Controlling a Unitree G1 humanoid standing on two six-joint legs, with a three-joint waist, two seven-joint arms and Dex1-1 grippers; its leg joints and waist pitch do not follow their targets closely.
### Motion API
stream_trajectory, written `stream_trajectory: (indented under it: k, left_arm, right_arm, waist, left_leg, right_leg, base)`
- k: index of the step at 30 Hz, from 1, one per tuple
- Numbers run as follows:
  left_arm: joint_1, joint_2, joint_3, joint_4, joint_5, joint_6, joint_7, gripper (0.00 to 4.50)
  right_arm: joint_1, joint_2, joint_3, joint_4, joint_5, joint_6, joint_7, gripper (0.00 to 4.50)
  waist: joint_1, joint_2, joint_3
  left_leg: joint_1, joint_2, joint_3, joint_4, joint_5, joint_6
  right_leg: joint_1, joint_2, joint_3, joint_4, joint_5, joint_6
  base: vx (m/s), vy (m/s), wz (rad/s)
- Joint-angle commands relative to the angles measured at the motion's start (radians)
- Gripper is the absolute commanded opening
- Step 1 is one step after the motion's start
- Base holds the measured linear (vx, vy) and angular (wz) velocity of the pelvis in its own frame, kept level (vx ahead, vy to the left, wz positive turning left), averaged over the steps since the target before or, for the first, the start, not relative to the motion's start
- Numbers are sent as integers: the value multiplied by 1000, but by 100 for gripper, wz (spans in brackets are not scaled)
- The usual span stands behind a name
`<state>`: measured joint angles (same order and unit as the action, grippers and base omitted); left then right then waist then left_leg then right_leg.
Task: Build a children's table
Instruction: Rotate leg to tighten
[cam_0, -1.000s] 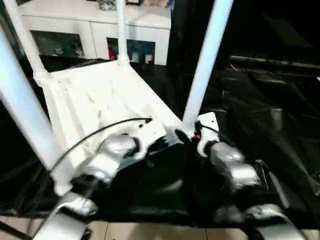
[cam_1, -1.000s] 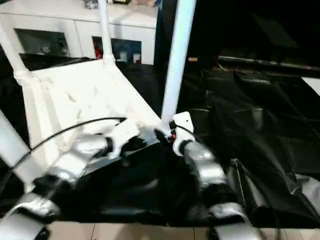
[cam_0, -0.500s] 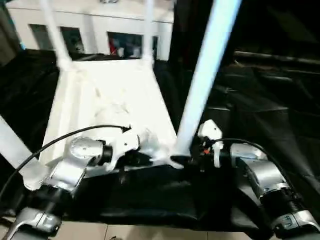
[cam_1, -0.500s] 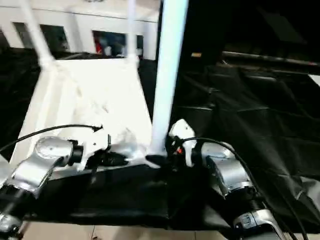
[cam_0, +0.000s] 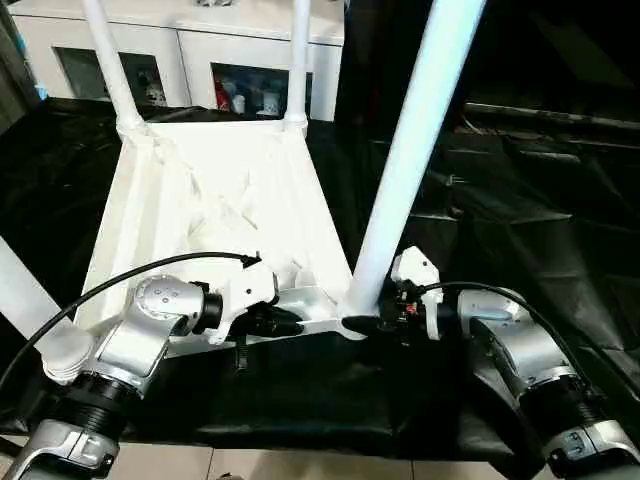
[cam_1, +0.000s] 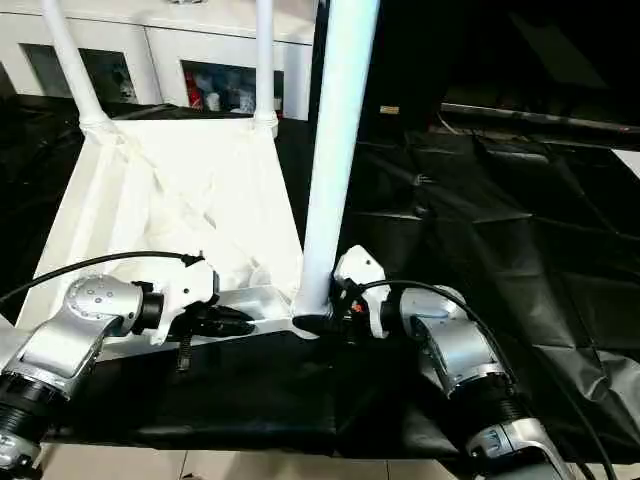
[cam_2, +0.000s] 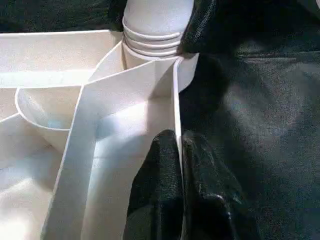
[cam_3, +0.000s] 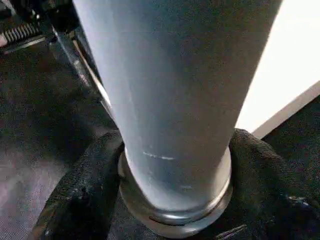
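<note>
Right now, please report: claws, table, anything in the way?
Left claw pinching table rim. Right claw around near leg at its socket. All four legs up. Nothing in the way.

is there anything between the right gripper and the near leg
Nothing visible. The right gripper is already closed around the base of the near leg, its fingers touching it on both sides, just above the corner socket. The left gripper pinches the tabletop's edge rib.
</note>
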<state>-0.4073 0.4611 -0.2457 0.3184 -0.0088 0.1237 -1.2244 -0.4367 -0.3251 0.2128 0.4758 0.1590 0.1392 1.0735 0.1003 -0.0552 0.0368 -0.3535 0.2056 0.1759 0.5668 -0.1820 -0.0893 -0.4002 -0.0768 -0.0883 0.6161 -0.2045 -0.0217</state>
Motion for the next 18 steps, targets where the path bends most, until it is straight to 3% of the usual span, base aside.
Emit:
stream_trajectory:
  k: [1, 6, 8, 10, 11, 12, 14, 15, 16, 17, 18]
  left_arm:
    - [17, -30, 5, -8, -64, 0, 1, 0]
    - [-18, -94, -25, 76, 28, 3, 143, 0]
    - [-54, -151, -40, 142, 73, 21, 236, 0]
    - [-94, -210, -44, 203, 103, 36, 333, 0]
    - [-126, -260, -58, 254, 128, 36, 395, 0]
    - [-139, -281, -64, 274, 139, 38, 425, 0]
    - [-153, -307, -76, 293, 150, 36, 447, 0]
    - [-160, -321, -85, 300, 157, 31, 455, 0]
    - [-162, -324, -90, 301, 162, 22, 445, 0]
    - [-162, -323, -93, 301, 167, 16, 436, 0]
    - [-162, -318, -94, 304, 175, 5, 434, 0]
  right_arm:
    - [3, 6, -16, 12, 16, -1, -1, 283]
    - [21, 84, -83, 75, 26, 20, -173, 275]
    - [20, 131, -107, 126, 16, 17, -285, 275]
    - [9, 171, -114, 163, -9, 12, -393, 275]
    - [-5, 223, -131, 184, -35, 22, -534, 274]
    - [-10, 244, -135, 186, -53, 28, -598, 274]
    - [-16, 270, -129, 186, -78, 36, -661, 274]
    - [-17, 287, -123, 182, -91, 41, -686, 274]
    - [-17, 298, -121, 175, -93, 30, -680, 274]
    - [-18, 304, -117, 170, -97, 17, -673, 274]
    - [-20, 306, -115, 171, -99, 2, -670, 274]
  waist:
    - [3, -7, -53]
    - [-2, -13, -48]
    - [-4, -8, -39]
    - [-3, -8, -34]
    - [-5, -3, -29]
    - [-4, -2, -32]
    - [-4, 0, -37]
    - [-4, 10, -38]
    - [-4, 4, -40]
    - [-3, 18, -39]
    - [-5, 13, -40]
  left_leg:
    - [0, 30, -2, -51, -96, 72]
    - [1, 29, -2, -55, -128, 51]
    - [11, 29, -3, -61, -201, 21]
    - [17, 30, -6, -65, -248, 3]
    - [27, 26, -7, -66, -298, -6]
    - [31, 26, -14, -68, -320, -15]
    - [28, 27, -16, -71, -309, -19]
    - [27, 27, -18, -72, -305, -20]
    - [24, 27, -16, -72, -303, -14]
    - [23, 26, -18, -74, -319, -11]
    - [23, 27, -17, -74, -323, -8]
  right_leg:
    - [60, -69, 57, -57, -59, -204]
    - [58, -71, 58, -68, -139, -183]
    - [49, -77, 58, -90, -313, -143]
    - [45, -79, 57, -101, -412, -114]
    - [38, -81, 56, -117, -504, -86]
    - [39, -83, 54, -120, -554, -65]
    - [41, -83, 55, -121, -525, -55]
    - [42, -81, 56, -117, -500, -58]
    - [43, -79, 56, -114, -466, -61]
    - [42, -80, 56, -114, -468, -63]
    - [43, -79, 56, -116, -466, -63]
  base:
    - [0, 0, 0]
    - [0, 0, 0]
    - [0, 0, 0]
    - [0, 0, 0]
    - [0, 0, 0]
    - [0, 0, 0]
    - [0, 0, 0]
    - [0, 0, 0]
    - [0, 0, 0]
    - [0, 0, 0]
    - [0, 0, 0]
